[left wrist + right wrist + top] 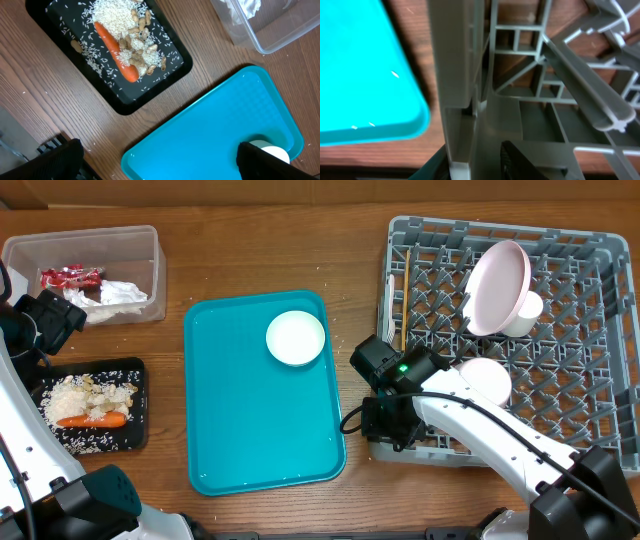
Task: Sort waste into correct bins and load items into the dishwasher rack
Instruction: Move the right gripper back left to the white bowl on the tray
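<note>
My right gripper (385,425) (475,162) is at the front-left corner of the grey dishwasher rack (600,430), its jaws closed either side of the corner wall (460,75). In the rack are a pale pink plate (498,288), a cup (527,312), a bowl (487,380) and chopsticks (405,300). Another white bowl (296,338) (275,150) sits on the teal tray (250,440). My left gripper (62,315) (160,160) hangs open and empty at the left. The black tray (138,370) holds rice (80,395) and a carrot (92,420) (116,52).
The clear tub (150,240) at the back left holds a red wrapper (70,277) and a crumpled napkin (115,295). A strip of bare wood separates the teal tray from the rack. Loose rice grains lie around the black tray.
</note>
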You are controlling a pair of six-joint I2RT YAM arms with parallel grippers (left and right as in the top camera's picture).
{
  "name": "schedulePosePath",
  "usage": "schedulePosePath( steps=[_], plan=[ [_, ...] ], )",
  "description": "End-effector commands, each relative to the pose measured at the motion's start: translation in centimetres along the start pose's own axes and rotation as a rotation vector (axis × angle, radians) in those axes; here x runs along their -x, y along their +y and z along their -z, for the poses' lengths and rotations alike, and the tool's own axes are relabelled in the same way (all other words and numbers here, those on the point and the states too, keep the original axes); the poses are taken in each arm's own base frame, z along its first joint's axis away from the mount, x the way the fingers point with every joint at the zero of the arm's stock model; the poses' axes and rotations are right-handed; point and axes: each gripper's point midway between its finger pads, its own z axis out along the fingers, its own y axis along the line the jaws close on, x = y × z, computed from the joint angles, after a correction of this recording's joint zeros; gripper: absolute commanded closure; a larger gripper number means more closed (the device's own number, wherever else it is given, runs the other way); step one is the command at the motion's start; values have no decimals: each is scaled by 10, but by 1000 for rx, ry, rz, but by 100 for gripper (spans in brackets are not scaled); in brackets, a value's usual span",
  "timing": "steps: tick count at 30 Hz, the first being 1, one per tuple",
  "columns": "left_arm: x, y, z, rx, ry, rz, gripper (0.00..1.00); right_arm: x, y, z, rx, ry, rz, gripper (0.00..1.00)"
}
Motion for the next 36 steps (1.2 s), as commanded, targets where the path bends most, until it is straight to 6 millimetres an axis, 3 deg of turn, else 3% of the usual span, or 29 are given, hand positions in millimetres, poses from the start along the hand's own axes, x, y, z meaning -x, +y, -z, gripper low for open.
schedulePosePath(
  steps=[1,9,18,24,32,35,36],
  plan=[
    [0,1,-2,11,5,8,0,-4,-7,-1,-32,15,-14,71],
    [0,1,-2,11,5,8,0,-21,-39,3,-185,55,-147,72],
    [0,1,-2,11,5,8,0,-9,-28,3,-134,8,-157,71],
    [0,1,-2,11,5,8,0,-2,-12,18,-71,-17,-126,54],
    [0,1,-2,11,5,8,0,4,5,60,-4,-65,-105,33],
    [0,1,-2,11,5,8,0,16,22,72,69,-114,-79,28],
    [0,1,-2,11,5,8,0,21,36,76,133,-129,-68,19]
  ],
)
